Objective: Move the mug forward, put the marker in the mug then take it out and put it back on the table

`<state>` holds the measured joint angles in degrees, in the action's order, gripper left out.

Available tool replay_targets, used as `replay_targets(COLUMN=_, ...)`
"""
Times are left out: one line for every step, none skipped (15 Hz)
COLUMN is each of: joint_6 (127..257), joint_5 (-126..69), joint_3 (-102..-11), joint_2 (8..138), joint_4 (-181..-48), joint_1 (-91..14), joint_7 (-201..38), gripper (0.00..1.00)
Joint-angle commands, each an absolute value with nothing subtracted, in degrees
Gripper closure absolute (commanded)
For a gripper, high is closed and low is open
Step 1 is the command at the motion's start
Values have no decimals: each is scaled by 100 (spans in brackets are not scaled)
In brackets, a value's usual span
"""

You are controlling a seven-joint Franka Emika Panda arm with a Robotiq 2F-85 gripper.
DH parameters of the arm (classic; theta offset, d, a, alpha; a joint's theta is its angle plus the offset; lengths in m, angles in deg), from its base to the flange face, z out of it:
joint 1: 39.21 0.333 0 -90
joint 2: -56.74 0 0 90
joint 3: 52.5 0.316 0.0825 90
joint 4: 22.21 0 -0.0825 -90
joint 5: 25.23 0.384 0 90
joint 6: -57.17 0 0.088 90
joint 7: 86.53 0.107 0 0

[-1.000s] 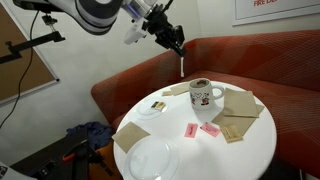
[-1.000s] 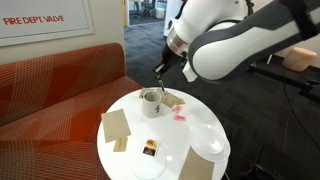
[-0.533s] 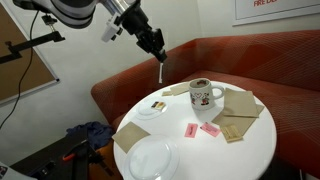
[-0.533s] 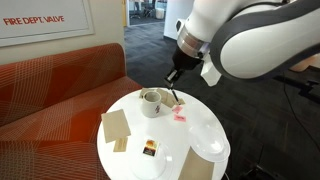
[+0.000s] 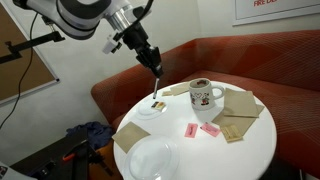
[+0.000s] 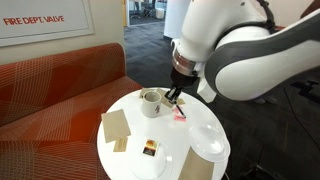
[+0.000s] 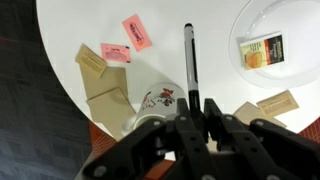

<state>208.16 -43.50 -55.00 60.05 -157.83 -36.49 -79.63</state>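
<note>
The white mug (image 5: 203, 95) with a red and dark print stands on the round white table (image 5: 232, 152), upright and empty of the marker. It also shows in the other exterior view (image 6: 151, 101) and in the wrist view (image 7: 153, 106). My gripper (image 5: 155, 70) is shut on the black marker (image 5: 156, 89). It holds the marker upright above the table, to the side of the mug and beside the small plate. In the wrist view the marker (image 7: 189, 58) sticks out from between my fingers (image 7: 197, 104), beside the mug.
A small plate (image 5: 151, 109) with a tea packet lies to one side of the marker. A large empty plate (image 5: 150, 158) sits at the table's near edge. Brown napkins (image 5: 241, 104) and pink packets (image 5: 209, 129) lie around the mug. A red sofa (image 5: 255, 55) curves behind the table.
My gripper has carried the marker away from above the mug, sideways and downward, to a spot beside the small plate. The mug has not moved.
</note>
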Motion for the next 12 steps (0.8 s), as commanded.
replay_targets(joint_6=20729, joint_5=-4760, joint_3=-5521, joint_2=6715, joint_4=-15459, joint_1=-3653, joint_7=-7369, gripper=95)
replay_targets(joint_6=20758, joint_5=-4763, joint_3=-5552, joint_2=6908, joint_4=-15410, joint_1=-3627, joint_7=-7322, gripper=95)
replay_targets(joint_6=20760, joint_5=-4773, joint_3=-5588, joint_2=7083, joint_4=-15357, joint_1=-3595, joint_7=-7258, gripper=95)
replay_targets(joint_6=20774, joint_5=-4775, joint_3=-5626, joint_2=7257, joint_4=-15301, joint_1=-3561, joint_7=-7212, gripper=95)
replay_targets(joint_6=20784, joint_5=-4791, joint_3=-5681, joint_2=7443, joint_4=-15219, joint_1=-3523, joint_7=-7161, gripper=95)
replay_targets(joint_6=20738, joint_5=-4790, joint_3=-5738, joint_2=7590, joint_4=-15134, joint_1=-3476, joint_7=-7059, gripper=95)
replay_targets(joint_6=20734, joint_5=-4739, joint_3=-5769, joint_2=7727, joint_4=-15057, joint_1=-3450, joint_7=-7048, gripper=95)
replay_targets(joint_6=20699, joint_5=-4722, joint_3=-5813, joint_2=7832, joint_4=-14983, joint_1=-3407, joint_7=-7029, gripper=59)
replay_targets(joint_6=20715, joint_5=-4735, joint_3=-5864, joint_2=7913, joint_4=-14929, joint_1=-3356, joint_7=-7022, gripper=53)
replay_targets(joint_6=20698, joint_5=-4738, joint_3=-5896, joint_2=7933, joint_4=-14900, joint_1=-3306, joint_7=-7022, gripper=47)
replay_targets(joint_6=20678, joint_5=-4732, joint_3=-5923, joint_2=7944, joint_4=-14867, joint_1=-3260, joint_7=-7037, gripper=39)
replay_targets(joint_6=20698, joint_5=-4736, joint_3=-5941, joint_2=7885, joint_4=-14896, joint_1=-3213, joint_7=-7045, gripper=32)
